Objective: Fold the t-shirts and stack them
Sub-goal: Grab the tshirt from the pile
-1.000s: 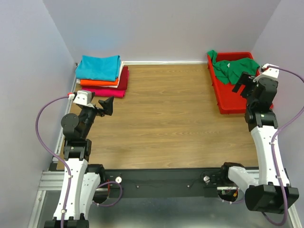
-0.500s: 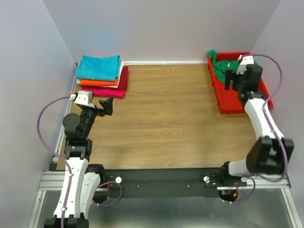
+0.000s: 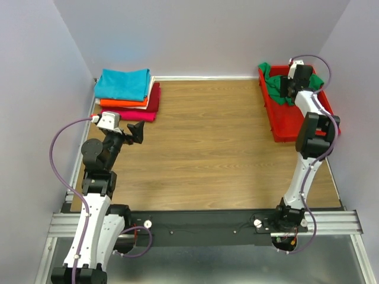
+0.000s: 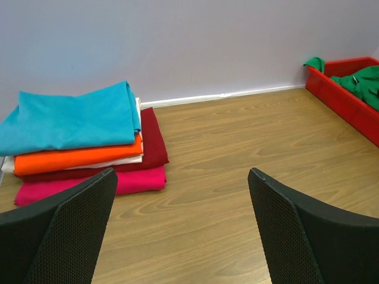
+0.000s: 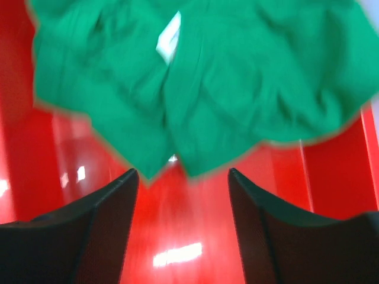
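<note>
A crumpled green t-shirt [image 3: 276, 84] lies in the red tray [image 3: 285, 127] at the back right; the right wrist view shows it [image 5: 237, 89] with its white neck label [image 5: 169, 37]. My right gripper [image 3: 290, 86] is partly open and closing, low over the shirt, holding nothing [image 5: 182, 195]. Folded tees are stacked at the back left: turquoise [image 3: 123, 83] on top, then orange [image 3: 121, 103], dark red [image 3: 155, 97] and magenta [image 3: 131, 115]. My left gripper [image 3: 138, 130] is open and empty, near the stack [image 4: 77, 136], fingers apart [image 4: 177, 231].
Lilac walls close in the table on the left, back and right. The tray's walls stand on both sides of my right gripper. The wood tabletop [image 3: 201, 136] lies between stack and tray. The black frame rail [image 3: 201, 228] runs along the near edge.
My right arm has reached forward and slightly left, carrying its gripper from the tray's right rim to over the green t-shirt at the tray's back. The left arm has barely moved.
</note>
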{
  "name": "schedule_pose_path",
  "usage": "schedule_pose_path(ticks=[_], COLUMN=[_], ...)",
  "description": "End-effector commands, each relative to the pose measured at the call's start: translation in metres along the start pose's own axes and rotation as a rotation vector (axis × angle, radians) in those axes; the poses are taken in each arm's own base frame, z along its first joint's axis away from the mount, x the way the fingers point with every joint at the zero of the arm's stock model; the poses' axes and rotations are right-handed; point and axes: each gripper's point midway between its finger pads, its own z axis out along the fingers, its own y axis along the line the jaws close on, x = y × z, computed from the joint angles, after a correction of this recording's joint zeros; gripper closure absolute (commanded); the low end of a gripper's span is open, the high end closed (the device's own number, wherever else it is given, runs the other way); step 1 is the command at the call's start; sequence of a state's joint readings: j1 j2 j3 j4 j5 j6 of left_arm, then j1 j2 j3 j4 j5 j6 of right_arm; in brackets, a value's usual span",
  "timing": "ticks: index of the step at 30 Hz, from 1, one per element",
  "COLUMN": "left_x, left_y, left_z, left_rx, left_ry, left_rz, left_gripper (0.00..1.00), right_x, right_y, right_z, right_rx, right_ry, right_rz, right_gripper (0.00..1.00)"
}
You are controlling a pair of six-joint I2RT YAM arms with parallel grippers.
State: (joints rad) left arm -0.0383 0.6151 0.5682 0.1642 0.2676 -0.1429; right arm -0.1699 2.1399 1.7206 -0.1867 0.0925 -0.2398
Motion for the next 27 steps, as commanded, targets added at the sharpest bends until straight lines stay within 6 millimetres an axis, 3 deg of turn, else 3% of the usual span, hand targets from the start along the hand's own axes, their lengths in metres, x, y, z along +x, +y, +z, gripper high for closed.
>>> schedule_pose_path(ticks=[1,2,5,11,12,13,15,17,19,22,27], left_x=[-0.002,0.000,0.003,0.011,0.014,0.014,0.016,0.016,0.016,0.014,0.010], left_y=[0.005,0.005,0.006,0.008,0.009,0.009,0.010,0.010,0.009,0.008,0.005], left_z=[0.002,0.003,0.004,0.008,0.009,0.010,0.010,0.011,0.011,0.010,0.009], left_rx=[-0.026,-0.028,-0.029,-0.031,-0.033,-0.034,-0.036,-0.036,-0.033,-0.026,-0.016], left_ry=[-0.011,-0.005,0.004,0.034,0.042,0.045,0.051,0.053,0.053,0.049,0.035], left_rz=[0.026,0.026,0.025,0.021,0.020,0.021,0.021,0.021,0.020,0.021,0.022], left_gripper=[0.02,0.02,0.02,0.02,0.02,0.02,0.02,0.02,0.02,0.02,0.02], right_x=[-0.001,0.004,0.019,0.038,0.041,0.043,0.043,0.037,0.027,0.010,0.001], right_y=[-0.009,-0.008,-0.012,-0.013,-0.014,-0.013,-0.012,-0.013,-0.011,-0.006,0.014], right_z=[0.041,0.057,0.080,0.104,0.107,0.110,0.111,0.105,0.095,0.064,-0.008], right_rx=[0.050,0.055,0.090,0.115,0.119,0.116,0.108,0.102,0.086,0.055,0.031], right_ry=[0.011,0.023,0.055,0.089,0.094,0.097,0.094,0.084,0.065,0.038,-0.039], right_rz=[-0.018,-0.037,-0.095,-0.136,-0.138,-0.144,-0.144,-0.140,-0.118,-0.071,-0.068], right_gripper=[0.33,0.33,0.35,0.42,0.48,0.64,0.84,0.99,1.00,0.99,0.99])
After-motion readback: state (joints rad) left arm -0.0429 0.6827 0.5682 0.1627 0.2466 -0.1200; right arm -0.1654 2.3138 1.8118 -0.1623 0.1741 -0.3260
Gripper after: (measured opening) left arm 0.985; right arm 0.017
